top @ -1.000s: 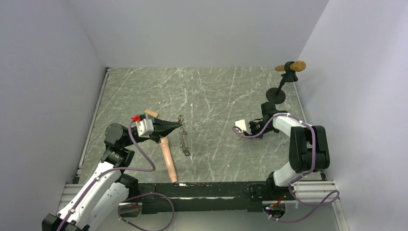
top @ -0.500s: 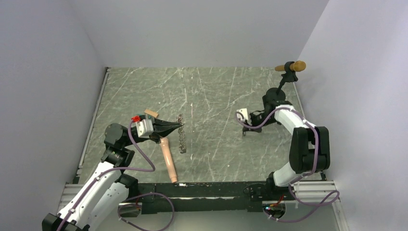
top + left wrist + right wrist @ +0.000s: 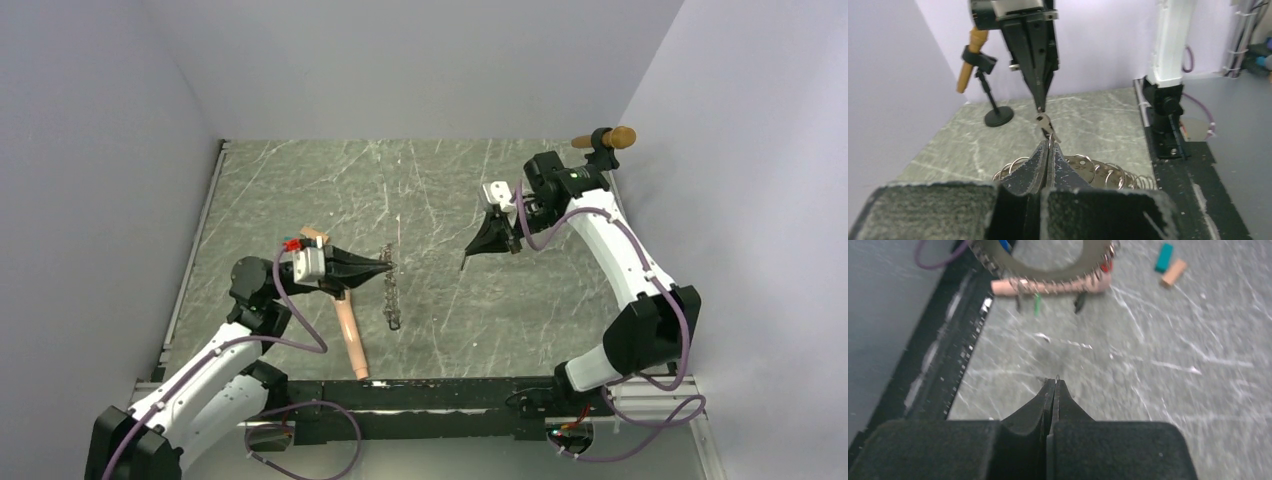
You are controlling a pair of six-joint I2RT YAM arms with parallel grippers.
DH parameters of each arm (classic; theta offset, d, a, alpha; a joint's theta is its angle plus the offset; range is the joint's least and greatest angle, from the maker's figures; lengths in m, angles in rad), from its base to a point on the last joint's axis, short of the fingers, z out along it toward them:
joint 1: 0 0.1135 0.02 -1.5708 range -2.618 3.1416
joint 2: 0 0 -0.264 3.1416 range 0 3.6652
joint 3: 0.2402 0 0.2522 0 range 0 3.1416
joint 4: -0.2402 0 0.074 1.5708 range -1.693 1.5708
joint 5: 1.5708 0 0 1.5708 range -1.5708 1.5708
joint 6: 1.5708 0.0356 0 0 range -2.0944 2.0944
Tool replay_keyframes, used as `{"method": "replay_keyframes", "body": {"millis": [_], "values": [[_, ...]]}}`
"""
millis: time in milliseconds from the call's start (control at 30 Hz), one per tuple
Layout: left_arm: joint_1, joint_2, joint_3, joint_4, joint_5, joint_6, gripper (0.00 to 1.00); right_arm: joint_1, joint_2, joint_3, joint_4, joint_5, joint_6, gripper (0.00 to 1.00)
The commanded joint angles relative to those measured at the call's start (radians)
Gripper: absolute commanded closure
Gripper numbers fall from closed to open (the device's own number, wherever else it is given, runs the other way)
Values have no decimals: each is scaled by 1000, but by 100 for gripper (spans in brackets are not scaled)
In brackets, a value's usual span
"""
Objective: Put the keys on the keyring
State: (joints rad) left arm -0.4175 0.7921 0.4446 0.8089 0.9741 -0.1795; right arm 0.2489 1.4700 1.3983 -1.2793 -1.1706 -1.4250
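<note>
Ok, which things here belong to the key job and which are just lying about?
Job: keyring, in the left claw; key, in the right claw; green key.
Lying about: peach cylinder; teal block; tan block; black stand.

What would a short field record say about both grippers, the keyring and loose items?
left gripper: shut on one end of the keyring
keyring: curved band with small rings along its edge, held at its tips
right gripper: shut, raised, apart from the left; seemingly pinching a small key
peach cylinder: lying on the table beside the keyring
teal block, tan block: loose on the table
</note>
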Motion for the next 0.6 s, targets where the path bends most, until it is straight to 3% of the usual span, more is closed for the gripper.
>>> {"method": "replay_keyframes", "body": {"millis": [0, 100, 300, 567], "values": [[-124, -4, 56, -18, -81, 101, 100, 80, 42, 97, -221, -151, -111, 100], [-199, -9, 42, -94, -169, 167, 100, 136, 46, 120, -219, -166, -97, 100], [-233, 14, -67, 96, -255, 93, 100, 184, 45, 147, -218, -172, -90, 100], [-301, 80, -89, 175, -347, 79, 100, 206, 29, 123, -201, -198, -85, 100]]}}
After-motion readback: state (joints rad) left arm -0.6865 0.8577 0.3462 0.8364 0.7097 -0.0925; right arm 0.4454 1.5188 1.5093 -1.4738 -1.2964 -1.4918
